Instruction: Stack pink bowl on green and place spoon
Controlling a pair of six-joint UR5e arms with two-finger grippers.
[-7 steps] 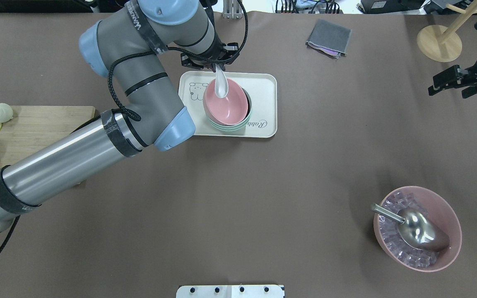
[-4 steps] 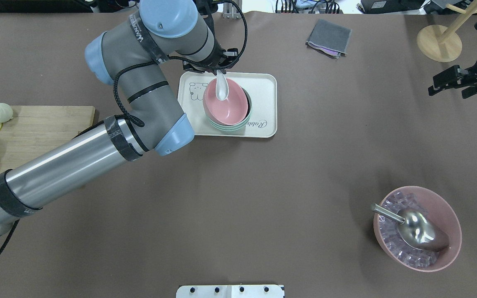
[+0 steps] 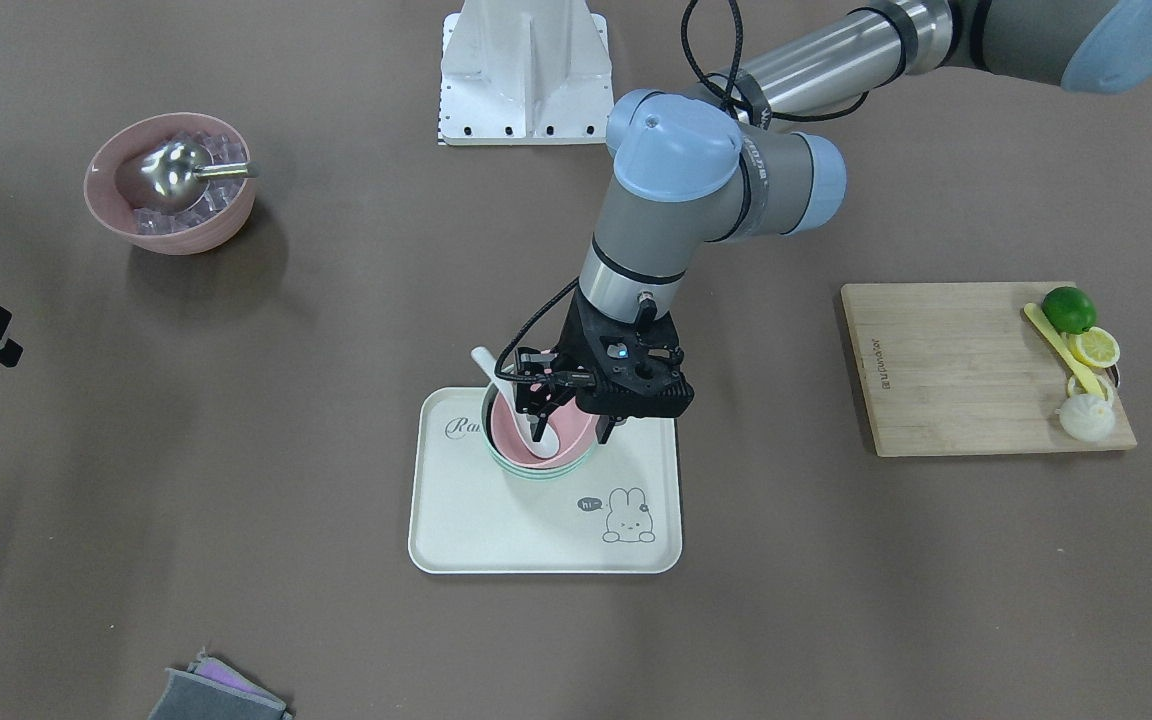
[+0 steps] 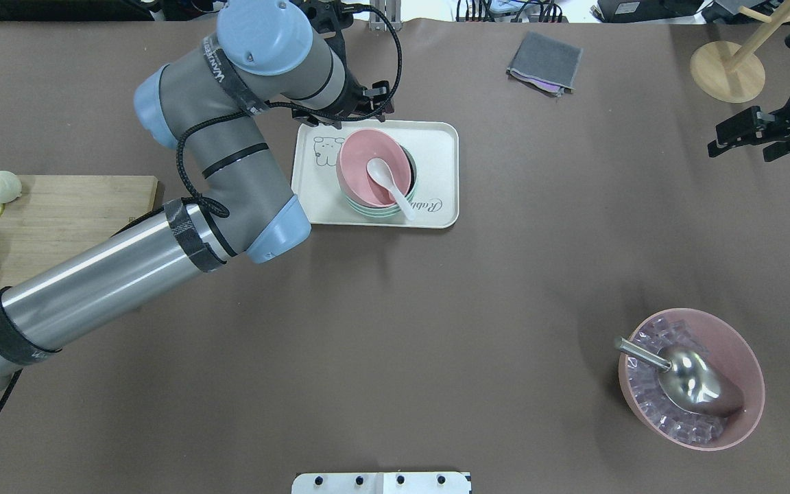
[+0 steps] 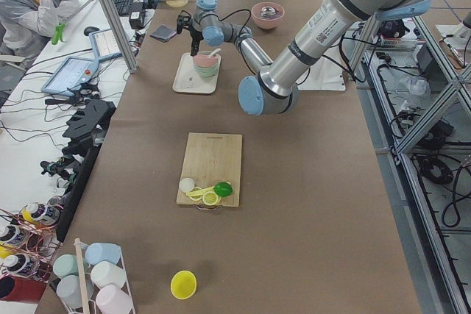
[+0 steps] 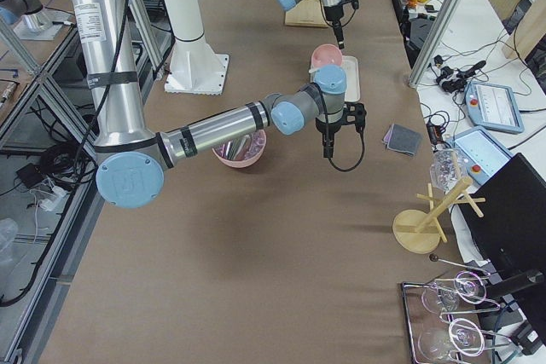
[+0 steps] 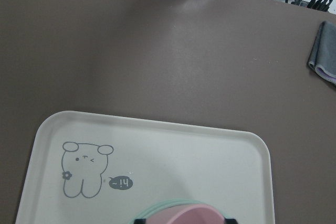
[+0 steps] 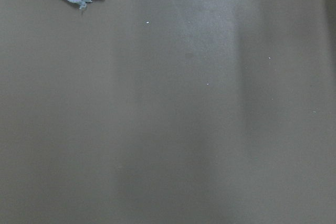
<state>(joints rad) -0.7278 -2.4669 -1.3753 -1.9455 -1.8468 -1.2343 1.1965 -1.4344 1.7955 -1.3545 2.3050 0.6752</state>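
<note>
- Your left hand (image 3: 571, 418) hangs over the operators' side of the stacked bowls. Its fingers are spread and hold nothing. In the left wrist view, the two dark tips sit either side of the pink rim.
- The pink bowl (image 4: 373, 168) is nested in the green bowl (image 4: 382, 212). Only a thin green rim shows beneath it on the robot's side.
- The spoon (image 4: 388, 182) is white and lies in the pink bowl, clear of your left hand. Its scoop end rests low in the bowl, and its handle leans over the rim on the robot's side, out above the tray.
- Both bowls stand on the cream tray (image 4: 436, 158), towards the end without the rabbit drawing.
- Your right hand (image 4: 741, 137) hovers well off to the robot's right, above bare counter (image 4: 436, 329) near the wooden stand (image 4: 727, 72). You cannot tell from these views whether its fingers are spread or pressed together.
- A folded grey cloth (image 4: 544, 62) lies on the far side of the counter, beyond the tray.
- An ice-filled bowl (image 4: 745, 425) with a metal scoop (image 4: 693, 384) in it sits near the robot's right.
- A cutting board (image 4: 59, 213) on the robot's left carries a lime (image 3: 1069, 308), lemon pieces and a yellow utensil.
</note>
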